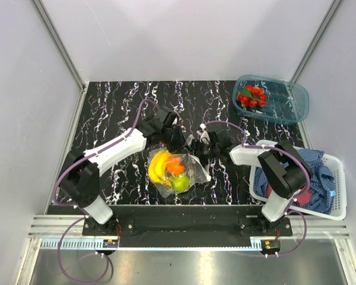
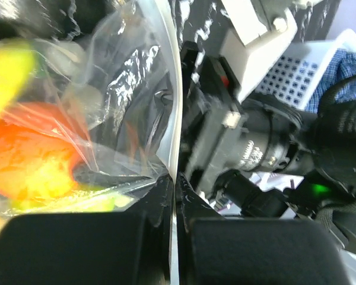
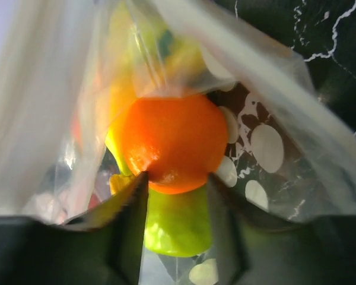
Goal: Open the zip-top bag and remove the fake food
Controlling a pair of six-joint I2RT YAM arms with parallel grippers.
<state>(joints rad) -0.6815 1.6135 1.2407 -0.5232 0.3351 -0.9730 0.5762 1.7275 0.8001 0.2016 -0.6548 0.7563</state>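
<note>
The clear dotted zip-top bag (image 1: 187,172) lies at the table's middle, holding a yellow banana (image 1: 159,166), an orange (image 1: 175,164) and a green round fruit (image 1: 179,183). My left gripper (image 1: 177,141) is at the bag's far edge. In the left wrist view it (image 2: 174,184) is shut on the bag's white rim strip (image 2: 169,107). My right gripper (image 1: 202,148) is at the bag's right mouth. In the right wrist view it (image 3: 177,175) is open inside the bag (image 3: 267,148), its tips touching the orange (image 3: 175,139), with the green fruit (image 3: 177,222) seen below. A red berry cluster (image 1: 252,96) lies in the teal tray.
The teal translucent tray (image 1: 285,101) stands at the far right. A white slatted basket (image 1: 338,190) with blue and red cloths stands at the near right, beside the right arm. White walls enclose the black marbled table (image 1: 113,107).
</note>
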